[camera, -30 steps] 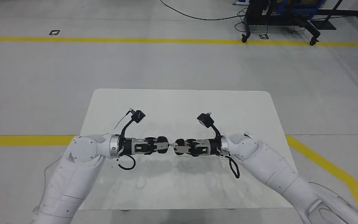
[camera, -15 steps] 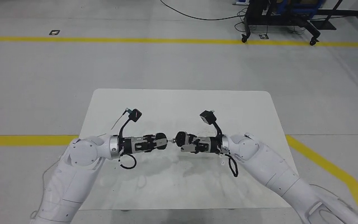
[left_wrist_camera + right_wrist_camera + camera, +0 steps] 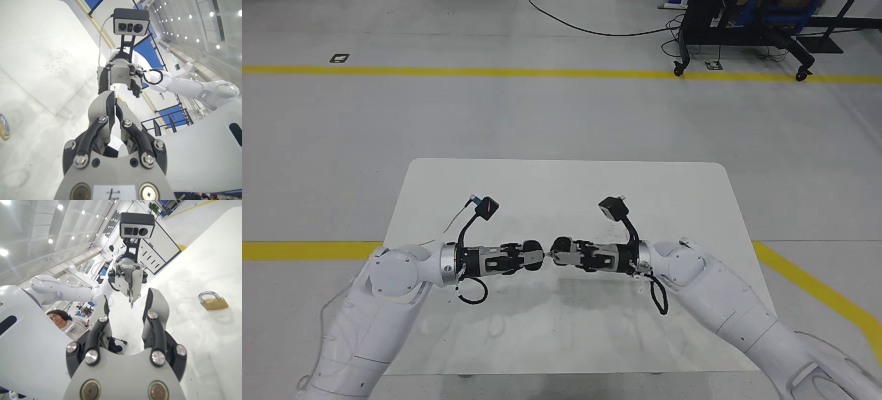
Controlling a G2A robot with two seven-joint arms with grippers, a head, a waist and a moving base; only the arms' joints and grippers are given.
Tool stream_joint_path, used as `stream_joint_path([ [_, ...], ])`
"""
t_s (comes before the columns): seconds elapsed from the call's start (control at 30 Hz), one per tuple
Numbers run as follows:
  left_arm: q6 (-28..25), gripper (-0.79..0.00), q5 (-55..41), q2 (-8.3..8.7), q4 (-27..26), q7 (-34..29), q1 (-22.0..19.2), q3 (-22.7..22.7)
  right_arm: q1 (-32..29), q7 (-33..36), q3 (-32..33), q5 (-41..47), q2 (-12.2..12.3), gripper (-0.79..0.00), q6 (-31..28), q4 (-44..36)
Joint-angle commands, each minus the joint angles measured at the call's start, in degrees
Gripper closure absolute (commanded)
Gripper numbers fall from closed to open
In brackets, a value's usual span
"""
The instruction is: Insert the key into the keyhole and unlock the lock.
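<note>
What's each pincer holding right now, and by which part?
Left pincer pinches the key between its fingertips; which end is gripped cannot be told. Right pincer is open, holding nothing.

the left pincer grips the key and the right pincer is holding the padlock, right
Not quite. The right pincer is open and empty; the padlock lies on the table, as the right wrist view shows. The left pincer does grip the key.
</note>
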Motion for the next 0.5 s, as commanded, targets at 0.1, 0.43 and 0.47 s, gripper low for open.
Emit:
stream_joint_path([
  [0.1,-0.23,0.000,-0.25,0.16,0.02,0.10,-0.16,0.21,-0.20,0.58,0.52,0.09,-0.18,-0.040,0.32,0.16],
  [0.43,-1.01,0.000,-0.46,0.47,0.13,0.32,-0.40,0.59,-0.67,1.79,1.45,0.21,-0.52,0.000,0.53,-0.01],
  [0.47,-1.08,0.000,-0.36,0.49,0.13,0.54,-0.42,0.59,-0.79,1.87,1.64,0.24,-0.51,0.000,0.38,-0.07],
])
